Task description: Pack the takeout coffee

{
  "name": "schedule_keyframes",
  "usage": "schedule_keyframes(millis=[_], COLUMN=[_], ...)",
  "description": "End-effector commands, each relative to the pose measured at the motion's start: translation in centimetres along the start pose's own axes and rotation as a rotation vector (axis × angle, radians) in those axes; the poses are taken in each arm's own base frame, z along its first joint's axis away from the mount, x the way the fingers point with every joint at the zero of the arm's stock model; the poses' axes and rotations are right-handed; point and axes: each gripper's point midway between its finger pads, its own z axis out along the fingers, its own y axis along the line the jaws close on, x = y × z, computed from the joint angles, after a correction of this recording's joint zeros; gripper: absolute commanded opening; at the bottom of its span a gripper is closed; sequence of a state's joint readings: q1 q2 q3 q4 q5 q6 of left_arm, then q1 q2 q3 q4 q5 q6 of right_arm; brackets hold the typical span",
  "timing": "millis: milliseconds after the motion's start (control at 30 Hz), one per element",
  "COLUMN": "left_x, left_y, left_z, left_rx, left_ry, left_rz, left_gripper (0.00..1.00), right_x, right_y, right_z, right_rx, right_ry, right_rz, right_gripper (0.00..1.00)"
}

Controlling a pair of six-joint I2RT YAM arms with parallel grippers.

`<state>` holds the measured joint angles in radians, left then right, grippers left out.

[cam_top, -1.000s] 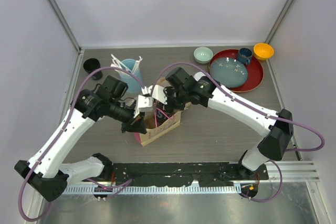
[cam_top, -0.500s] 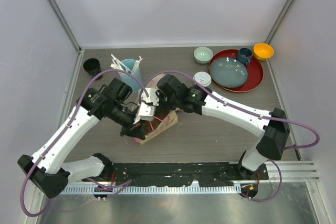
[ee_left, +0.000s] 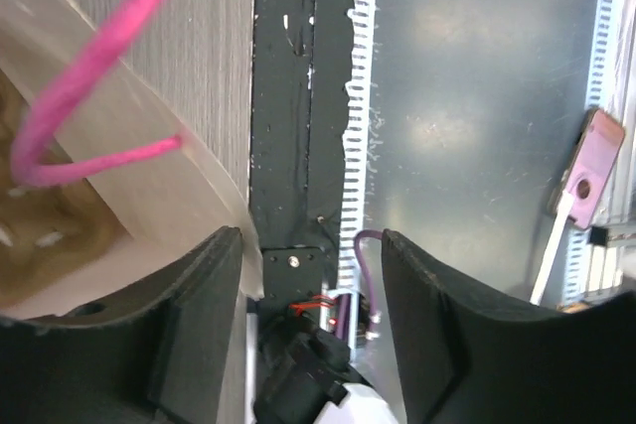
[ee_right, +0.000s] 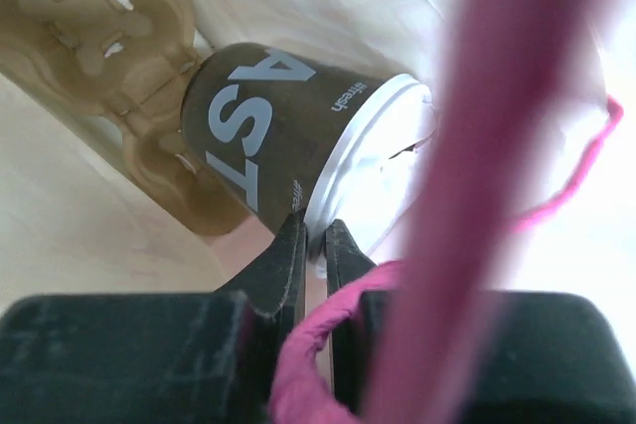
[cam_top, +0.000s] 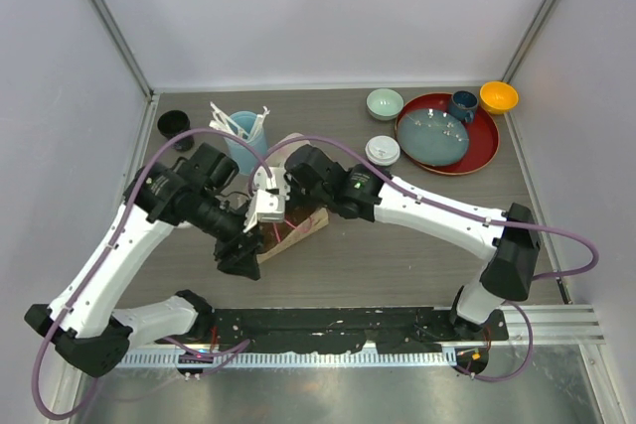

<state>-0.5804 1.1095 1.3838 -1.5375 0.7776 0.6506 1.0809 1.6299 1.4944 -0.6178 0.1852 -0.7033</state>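
Left gripper: sprung apart since earlier, empty
Right gripper: pinching cup's lid rim (we think)
Cups: first cup bagged; we fetch second cup next

A black cup with a white lid lies tipped on its side inside a pale bag, its base against a brown cardboard carrier. The pincer, fingers almost together, pinches the lid's rim.

Black cup, white lid; pink bag handle.
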Motion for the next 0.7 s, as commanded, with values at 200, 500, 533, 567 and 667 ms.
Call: schedule_keyframes(millis=[200, 500, 533, 567, 667], left_x=[-7.1, -7.2, -7.5, -7.5, -7.8], left_y=[4.2, 8.6, 9.0, 9.7, 12.6], left_z=[-9.0, -13.4, -14.1, -15.2, -16.6], left_rx=[-0.519, -0.811, -0.843, -0.886, -0.947], left_ry=[-0.225, -0.306, -0.330, -0.359, -0.407], left_rz=[-0.091, -0.223, -0.233, -0.265, -0.325], left_gripper=[0.73, 0.74, 0.75, 0.75, 0.77], right_x=[1.0, 2.1, 2.0, 1.5, 0.9], right_y=[6.1, 7.6, 7.5, 7.2, 6.6], right_z=[-1.7, -1.4, -1.5, -1.6, -1.7], right_rx=[-0.198, -0.253, -0.251, -0.244, -0.235], right_ry=[0.097, 0.117, 0.117, 0.108, 0.095], right_rz=[-0.386, -0.359, -0.360, -0.367, -0.378], right_gripper=[0.01, 0.01, 0.01, 0.01, 0.01])
